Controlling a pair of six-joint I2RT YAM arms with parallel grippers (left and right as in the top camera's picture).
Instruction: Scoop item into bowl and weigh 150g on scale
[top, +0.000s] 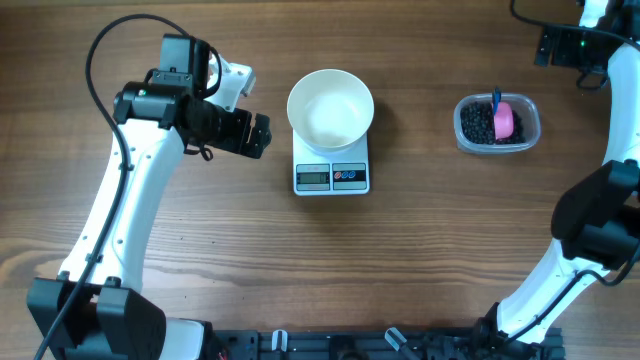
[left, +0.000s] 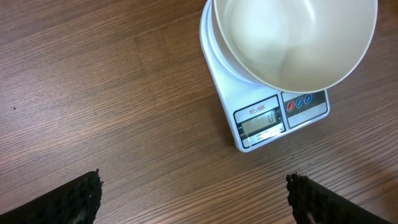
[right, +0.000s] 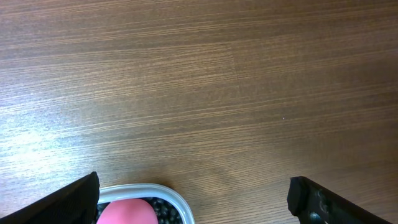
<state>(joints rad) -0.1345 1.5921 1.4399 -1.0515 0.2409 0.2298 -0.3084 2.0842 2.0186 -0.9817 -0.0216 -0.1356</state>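
Overhead, bowl (top: 330, 108) upright on scale (top: 332, 177), display (top: 314, 178) end toward frame bottom, left tool (left: 193, 186), right tool (right: 193, 186) wide open

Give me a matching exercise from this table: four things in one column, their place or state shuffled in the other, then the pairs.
1 bowl
2 scale
3 beans
4 scoop

A heaped in the clear tub
B empty, sitting on the scale
C pink, resting among the beans
D flat on the table, under the bowl

Pairs: 1-B, 2-D, 3-A, 4-C
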